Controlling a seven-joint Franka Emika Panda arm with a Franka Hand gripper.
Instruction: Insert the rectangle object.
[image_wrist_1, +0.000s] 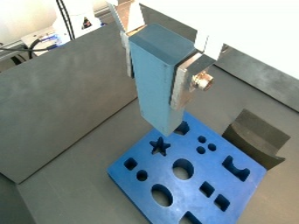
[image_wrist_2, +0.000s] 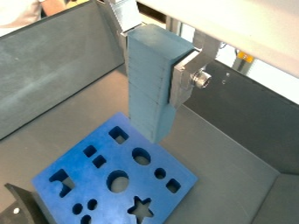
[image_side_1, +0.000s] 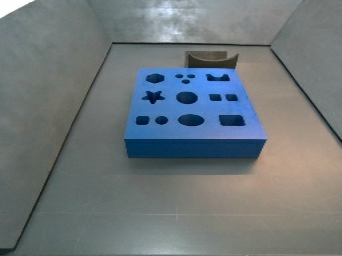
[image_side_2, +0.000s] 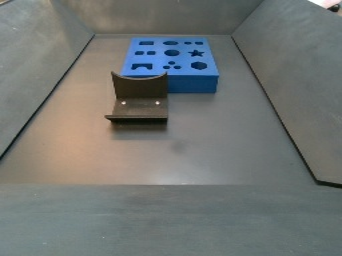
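In both wrist views my gripper (image_wrist_1: 155, 66) (image_wrist_2: 156, 66) is shut on the rectangle object (image_wrist_1: 158, 87) (image_wrist_2: 149, 92), a pale sky-blue long bar held upright between the silver fingers (image_wrist_1: 183, 86) (image_wrist_2: 181, 87). Its lower end hangs high above the dark-blue board (image_wrist_1: 187, 175) (image_wrist_2: 111, 175) with shaped holes, near one edge of it. The board lies flat on the grey floor in both side views (image_side_1: 194, 145) (image_side_2: 140, 70). Neither gripper nor bar shows in the side views.
A dark fixture, an L-shaped bracket on a base plate, (image_side_2: 138, 98) stands on the floor beside the board; it also shows in a side view (image_side_1: 207, 58) and a wrist view (image_wrist_1: 257, 140). Grey walls (image_side_1: 54, 70) enclose the floor on all sides.
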